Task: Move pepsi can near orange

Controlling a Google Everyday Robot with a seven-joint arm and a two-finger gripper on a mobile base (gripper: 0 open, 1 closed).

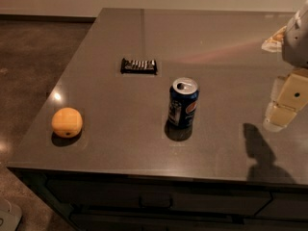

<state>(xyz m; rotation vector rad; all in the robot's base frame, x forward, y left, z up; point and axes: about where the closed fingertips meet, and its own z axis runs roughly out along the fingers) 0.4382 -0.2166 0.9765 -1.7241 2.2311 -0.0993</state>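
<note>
The pepsi can [183,103] stands upright near the middle of the grey counter [216,47], dark blue with a silver top. The orange [67,122] lies near the counter's front left corner, well to the left of the can. My gripper [283,110] hangs at the right edge of the view, above the counter and well to the right of the can, holding nothing that I can see.
A flat black ridged packet [138,66] lies behind and to the left of the can. The counter's front edge runs along the bottom, with drawers below. Brown floor lies to the left of the counter.
</note>
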